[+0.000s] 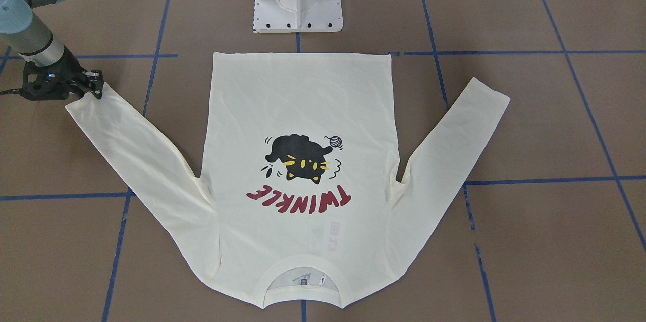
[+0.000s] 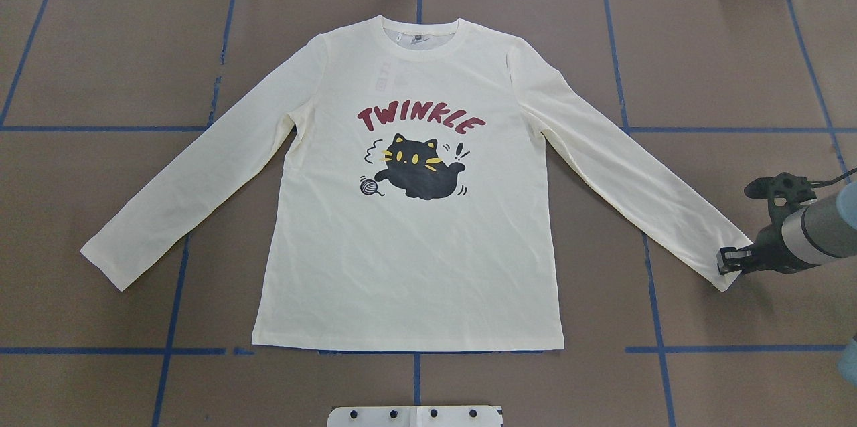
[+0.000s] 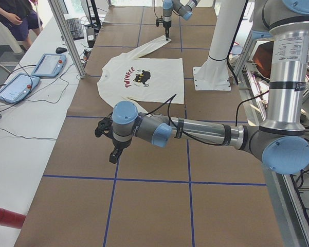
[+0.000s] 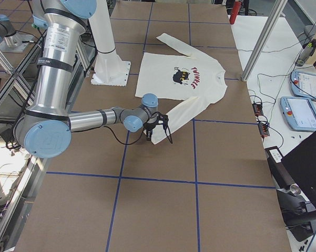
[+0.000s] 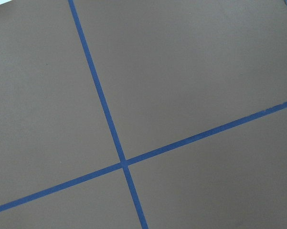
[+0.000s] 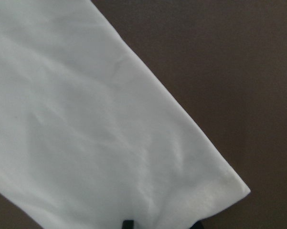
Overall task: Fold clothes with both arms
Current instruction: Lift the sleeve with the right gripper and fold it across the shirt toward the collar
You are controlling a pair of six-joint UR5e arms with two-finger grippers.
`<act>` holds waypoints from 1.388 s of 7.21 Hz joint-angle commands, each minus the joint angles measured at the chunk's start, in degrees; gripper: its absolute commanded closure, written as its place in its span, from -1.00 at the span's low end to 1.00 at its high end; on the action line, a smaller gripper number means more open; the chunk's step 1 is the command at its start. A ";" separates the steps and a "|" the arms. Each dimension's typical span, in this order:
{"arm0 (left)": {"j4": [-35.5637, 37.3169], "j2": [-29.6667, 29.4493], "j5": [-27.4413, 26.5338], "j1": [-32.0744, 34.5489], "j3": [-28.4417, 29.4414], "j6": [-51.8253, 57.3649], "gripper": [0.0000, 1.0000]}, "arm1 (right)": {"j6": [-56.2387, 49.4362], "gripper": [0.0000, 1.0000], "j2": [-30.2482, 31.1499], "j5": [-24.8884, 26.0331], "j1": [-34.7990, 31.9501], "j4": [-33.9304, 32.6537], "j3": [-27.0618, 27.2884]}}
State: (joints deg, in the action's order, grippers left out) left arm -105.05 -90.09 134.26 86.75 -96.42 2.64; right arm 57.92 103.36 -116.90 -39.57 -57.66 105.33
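Brown paper-covered table (image 2: 723, 45) gridded with blue tape lines (image 2: 100, 128), even flat lighting. Along the far side, a white bench (image 3: 20, 134) with two tablet pendants (image 3: 47, 64), keyboard (image 3: 74, 28), loose cables. Aluminium frame post (image 3: 67, 36) at table edge, red cylinder (image 3: 5, 217) on the bench end

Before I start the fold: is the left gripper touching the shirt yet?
Apart. The exterior left view shows the left gripper over bare table, well short of the shirt.
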 commanded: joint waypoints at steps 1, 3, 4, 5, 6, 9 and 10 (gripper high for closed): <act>-0.15 0.00 -0.05 0.00 0.00 0.00 -1.00 | 0.00 1.00 0.00 -0.78 -0.16 -0.08 1.27; -1.21 0.00 -0.14 0.00 0.79 0.00 -1.00 | 0.00 1.00 -0.09 -1.84 -0.24 0.00 2.50; -1.21 0.00 -0.14 0.00 0.88 0.00 -1.00 | 0.00 1.00 -0.18 -1.75 -0.42 -0.08 4.08; -1.21 0.00 -0.14 0.00 0.88 -0.09 -1.00 | 0.00 1.00 -1.48 -1.67 -1.46 -0.08 4.96; -1.21 -0.09 -0.14 0.00 0.88 -0.18 -1.00 | 0.09 1.00 -5.24 -2.19 -2.69 -0.26 4.89; -1.21 -0.79 -0.14 0.00 1.23 -0.26 -1.00 | 1.92 1.00 -21.02 -7.62 -9.45 -0.70 -0.26; -1.21 -1.05 -0.14 0.00 1.58 -0.18 -1.00 | 7.33 1.00 -30.41 -8.16 -9.82 -0.70 -5.43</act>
State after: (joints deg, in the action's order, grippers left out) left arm -106.26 -90.80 134.12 86.75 -95.18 2.42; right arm 60.56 83.16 -123.59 -48.11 -58.34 105.14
